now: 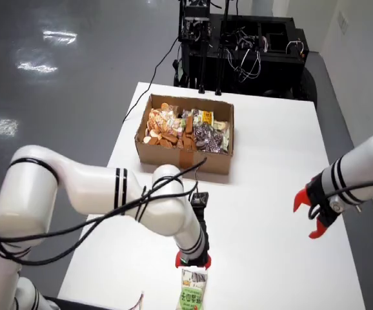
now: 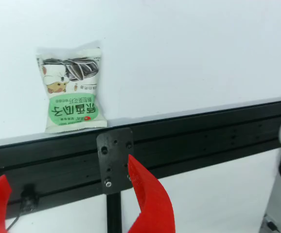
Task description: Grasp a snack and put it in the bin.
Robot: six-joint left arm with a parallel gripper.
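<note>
My pincer (image 1: 193,260) is released, its red fingers (image 2: 150,204) spread wide with nothing between them. In the wrist view only one finger shows fully; the other is cut off at the picture's left edge. From overhead, my own wrist covers most of the pincer, so only the red tips peek out.

The snack (image 1: 191,290) lies flat at the near edge of the table (image 1: 270,161), just beside my fingertips. Its lower end is cut off by the frame. The wrist view shows the whole snack (image 2: 71,90) right at that edge, above a black rail (image 2: 203,126).

The box (image 1: 173,158) sits toward the far edge, well apart, and its mixed packets are too small to read. A second arm (image 1: 354,171) hangs over the right edge.
</note>
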